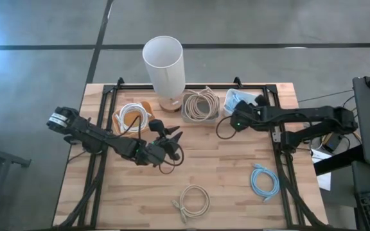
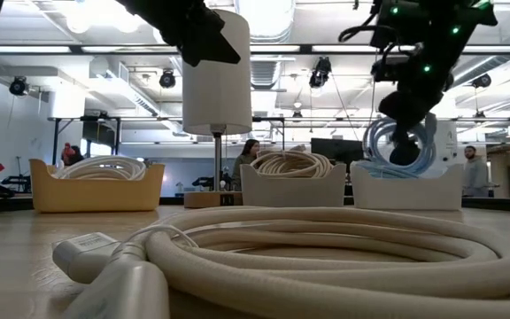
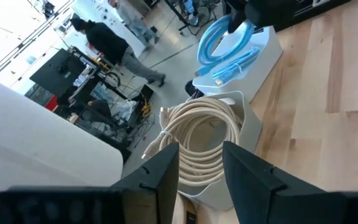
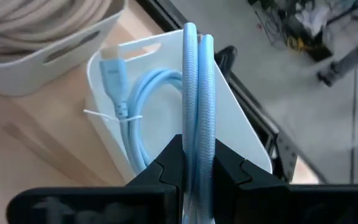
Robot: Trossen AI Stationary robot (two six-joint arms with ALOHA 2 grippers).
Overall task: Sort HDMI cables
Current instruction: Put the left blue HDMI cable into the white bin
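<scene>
My right gripper hovers over the white tray at the far side and is shut on a light blue cable coil. Another light blue cable lies inside that tray. My left gripper is open and touches nothing. It sits mid-table and points at the grey tray, which holds a beige coil. White cable fills the orange tray. A beige coil and a light blue coil lie flat on the table near the front edge. My right gripper pinches two side-by-side strands of the light blue coil's loop between its two fingers. It comes from above. The coil stands on edge under the gripper, over the white tray. The tray wall hides its lower edge.
A tall white cylinder stands on a wooden base at the far edge, between the orange and grey trays. A black frame rail runs along the table's right side. People stand in the room beyond the table.
</scene>
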